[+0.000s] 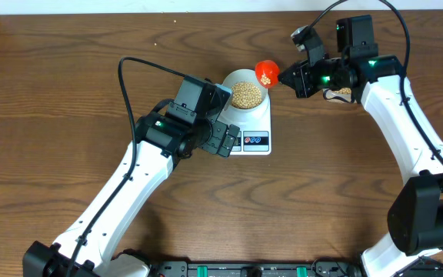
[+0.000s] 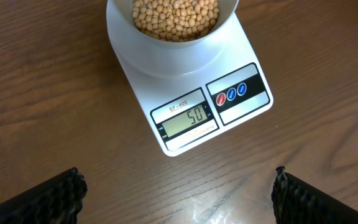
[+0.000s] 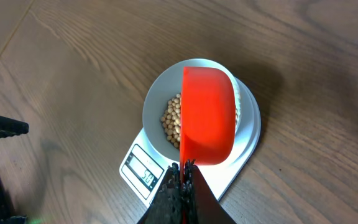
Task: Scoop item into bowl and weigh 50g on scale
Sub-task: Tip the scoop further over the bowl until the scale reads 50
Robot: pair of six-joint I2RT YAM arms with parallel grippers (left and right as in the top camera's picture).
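Note:
The pale bowl point(image 1: 246, 83) stands on the white scale point(image 1: 254, 129), filled with tan beans point(image 1: 246, 94). The scale's display point(image 2: 187, 120) reads 50. My right gripper point(image 1: 284, 77) is shut on the handle of a red scoop point(image 1: 266, 71), held just right of the bowl's rim; in the right wrist view the scoop point(image 3: 207, 112) is turned on its side over the bowl point(image 3: 160, 102) and hides part of the beans point(image 3: 173, 119). My left gripper point(image 1: 226, 138) is open and empty, high over the table just left of the scale's front; its fingers point(image 2: 179, 196) frame bare wood.
A few tan beans point(image 1: 344, 91) show behind the right arm, in something mostly hidden by it. The scale's buttons point(image 2: 231, 94) face the left gripper. Black cables run from both arms across the wooden table point(image 1: 68, 92).

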